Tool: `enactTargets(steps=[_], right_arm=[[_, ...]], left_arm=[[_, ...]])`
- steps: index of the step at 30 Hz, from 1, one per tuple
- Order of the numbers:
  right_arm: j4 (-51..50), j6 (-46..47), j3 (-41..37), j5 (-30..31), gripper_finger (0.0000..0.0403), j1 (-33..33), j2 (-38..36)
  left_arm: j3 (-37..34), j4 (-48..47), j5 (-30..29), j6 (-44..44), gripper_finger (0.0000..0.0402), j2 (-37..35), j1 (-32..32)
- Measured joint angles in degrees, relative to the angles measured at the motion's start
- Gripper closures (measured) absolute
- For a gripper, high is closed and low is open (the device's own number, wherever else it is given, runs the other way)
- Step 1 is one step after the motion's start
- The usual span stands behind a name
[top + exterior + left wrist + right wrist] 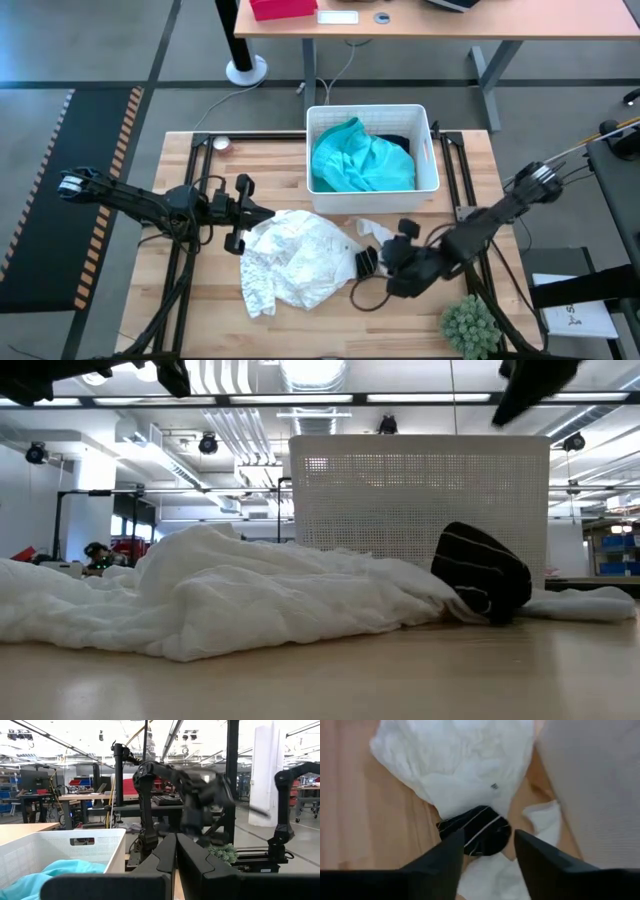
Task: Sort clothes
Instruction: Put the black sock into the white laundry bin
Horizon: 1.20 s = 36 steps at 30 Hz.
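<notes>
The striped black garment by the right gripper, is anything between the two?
Nothing visible. The right gripper hangs above the black striped garment with its fingers apart, and the gap between them is clear. The white lacy garment lies beside it, not over it.

Wooden table [200,310]; white lacy garment [295,255], striped garment [366,262], bin [372,120].

Below your right gripper [487,857], with its matt black fingers [442,857], you see soft white lacy cloth [290,255] and a ribbed black striped fabric [477,832] on smooth pale wood [200,310], beside a perforated white plastic bin [428,170].
</notes>
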Motion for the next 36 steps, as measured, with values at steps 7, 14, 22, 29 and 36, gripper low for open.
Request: enactTargets(steps=[7, 14, 22, 29, 36], right_arm=[[8.0, 0.8, -3.0, -3.4, 0.0177, -0.9, 8.6], [10.0, 5.2, -4.5, -4.6, 0.0163, -4.8, 14.9], [12.1, 1.2, -5.0, -7.0, 0.0247, -7.6, 16.6], [10.0, -3.4, -1.7, -6.6, 0.0390, -6.7, 11.8], [6.8, -8.1, 4.1, 0.4, 0.0399, -4.9, 4.8]], left_arm=[[0.0, 0.1, 0.0, 0.0, 0.0402, 0.0, 0.0], [0.0, 0.1, 0.0, 0.0, 0.0402, 0.0, 0.0], [0.0, 0.0, 0.0, 0.0, 0.0402, 0.0, 0.0], [0.0, -0.1, 0.0, 0.0, 0.0402, 0.0, 0.0], [0.0, -0.2, 0.0, -0.2, 0.0402, 0.0, 0.0]])
